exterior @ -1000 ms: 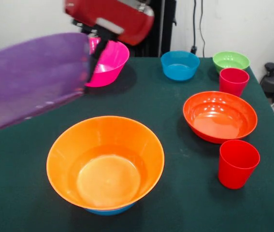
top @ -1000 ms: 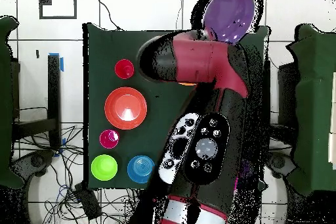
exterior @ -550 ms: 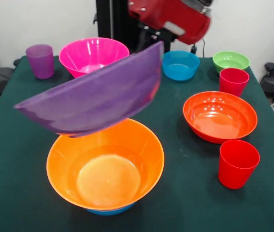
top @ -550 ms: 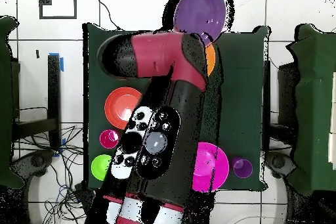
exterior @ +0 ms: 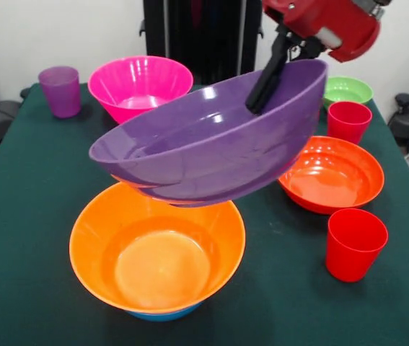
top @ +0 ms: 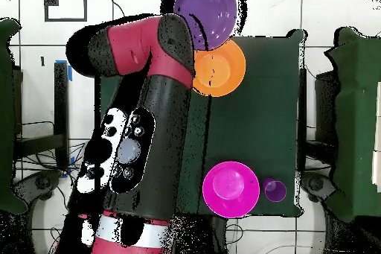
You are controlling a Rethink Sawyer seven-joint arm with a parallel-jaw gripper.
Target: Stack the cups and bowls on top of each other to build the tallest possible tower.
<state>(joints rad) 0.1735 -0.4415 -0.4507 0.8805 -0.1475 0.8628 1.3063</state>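
Tilted purple bowl (exterior: 204,155) apparently hides blue bowl behind orange bowl (exterior: 157,249).

purple bowl (exterior: 204,155), orange bowl (exterior: 157,249), pink bowl (exterior: 141,83), red cups (exterior: 355,244), dark green table (exterior: 24,180).

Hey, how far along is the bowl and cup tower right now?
Early. Done: the orange bowl sits nested on a blue bowl. In hand: the gripper holds the purple bowl tilted above it. Left on the table: the pink bowl, red-orange bowl, green bowl, two red cups and the purple cup.
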